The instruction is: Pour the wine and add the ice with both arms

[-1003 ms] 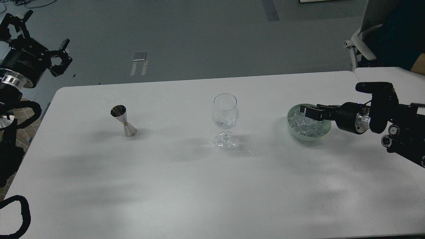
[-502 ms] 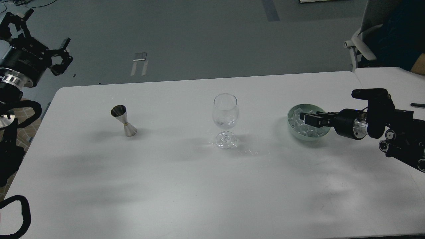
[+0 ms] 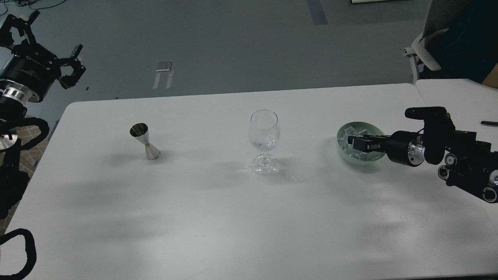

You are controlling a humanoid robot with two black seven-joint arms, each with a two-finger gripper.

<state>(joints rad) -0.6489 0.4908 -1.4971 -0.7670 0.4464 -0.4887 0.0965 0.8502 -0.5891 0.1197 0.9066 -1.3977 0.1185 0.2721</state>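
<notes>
A clear stemmed wine glass (image 3: 264, 140) stands upright at the middle of the white table (image 3: 218, 217). A pale green bowl (image 3: 344, 154) at the right holds a heap of small clear ice cubes (image 3: 345, 137). My right gripper (image 3: 357, 142) reaches in from the right and sits low in the bowl among the ice; I cannot tell its fingers apart. A steel double-cone jigger (image 3: 144, 141) stands at the left. My left gripper (image 3: 48, 42) is raised off the table's far left corner, fingers spread, empty.
A second white table (image 3: 459, 91) adjoins at the right with a thin dark object (image 3: 488, 123) on it. A chair (image 3: 432, 42) stands behind it. Grey floor lies beyond the far edge.
My right arm has lowered and drawn slightly toward me, bringing the gripper down into the bowl of ice. The left arm has barely moved.
</notes>
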